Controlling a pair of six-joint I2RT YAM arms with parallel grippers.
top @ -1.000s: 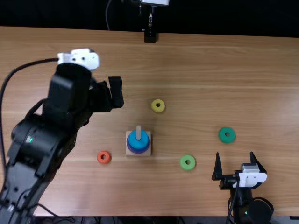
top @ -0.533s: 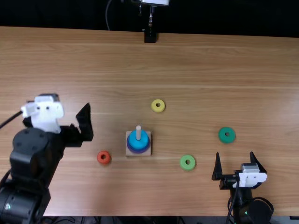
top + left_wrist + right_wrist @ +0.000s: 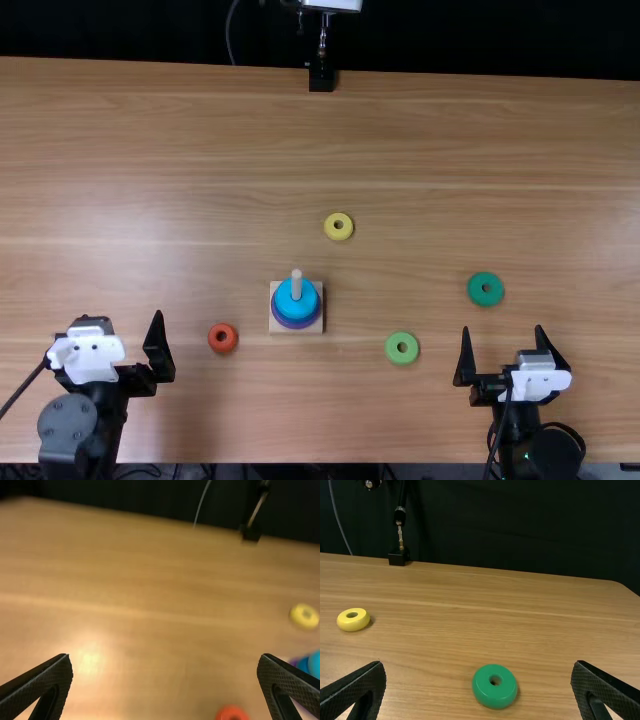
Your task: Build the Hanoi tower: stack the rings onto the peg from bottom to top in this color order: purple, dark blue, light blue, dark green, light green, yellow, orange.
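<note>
Hanoi tower (image 3: 293,323)! Light blue ring (image 3: 284,299) on top, just below frame centre; both released, left gripper (image 3: 122,320) lower left, right gripper (image 3: 503,328) lower right.

A ring (image 3: 222,347) lies right of the left fingers (image 3: 158,350), then rings (image 3: 294,308) on a peg (image 3: 296,285). Another ring (image 3: 479,297) lies ahead of the right fingers (image 3: 465,362).
</note>
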